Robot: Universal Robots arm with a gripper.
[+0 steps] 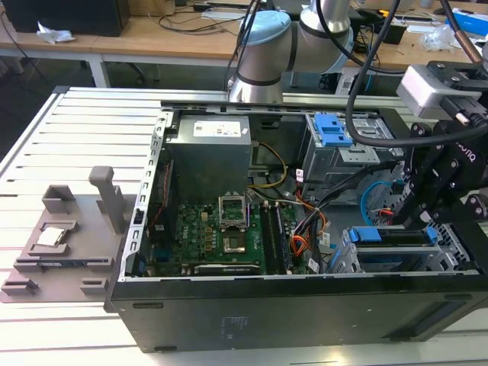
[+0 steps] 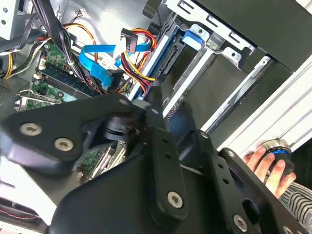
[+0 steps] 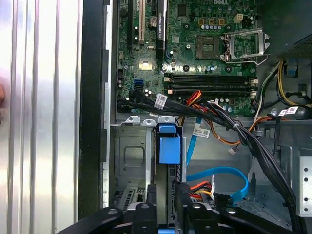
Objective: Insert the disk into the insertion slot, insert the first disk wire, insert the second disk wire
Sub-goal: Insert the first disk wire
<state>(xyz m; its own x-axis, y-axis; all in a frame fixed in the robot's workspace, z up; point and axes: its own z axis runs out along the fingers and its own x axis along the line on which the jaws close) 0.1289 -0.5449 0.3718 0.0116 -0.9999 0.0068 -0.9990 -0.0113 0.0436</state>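
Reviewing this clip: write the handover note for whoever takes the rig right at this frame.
Gripper: right at the disk, which sits in the insertion slot.
Done: disk in slot; full seating unclear.
Left: both wires; the blue data cable and the power plug hang loose beside it, unplugged.
A person's hand rests on a button.

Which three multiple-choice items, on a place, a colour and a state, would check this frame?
1. The black robot gripper hangs over the black metal computer case at: A the exterior view's left; B its middle; C the exterior view's right.
2. The flat ribbon data cable is: A blue; B green; C white.
3. The case is: A shut; B open; C upside down.
Key: C, over the silver perforated drive cage; A, blue in both wrist views; B, the green motherboard lies exposed.
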